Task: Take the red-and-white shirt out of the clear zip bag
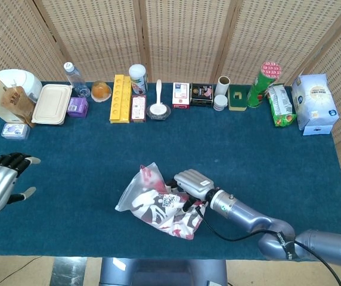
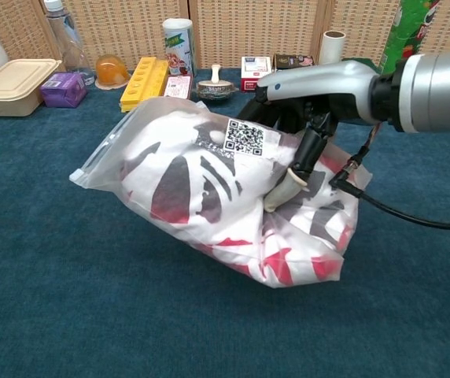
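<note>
**Operator:** Where was the clear zip bag (image 1: 155, 201), and what did it contain?

**Technician:** It was held up above the blue tabletop, near the front edge, roughly centred. The red-and-white shirt (image 2: 209, 197) was fully inside it, bunched up. A QR-code label (image 2: 245, 137) faced upward on the bag's top surface. In the chest view the bag looked raised off the cloth.

**Operator:** State of the right hand (image 2: 304, 118)?

**Technician:** It gripped the bag from above at the right end. The fingers were curled down into the plastic, and one pale fingertip (image 2: 278, 193) pressed against the bag's side. A black cable (image 2: 414, 219) ran from the wrist across the cloth.

**Operator:** And the left hand (image 1: 0, 182)?

**Technician:** It hung at the far left edge of the head view, well apart from the bag, with fingers apart and holding nothing. The chest view did not show it.

**Operator:** Other items?

**Technician:** A row stood along the back edge, including a beige lunch box (image 1: 52, 103), a yellow tray (image 1: 120, 98) and a green canister (image 1: 262, 76).
</note>
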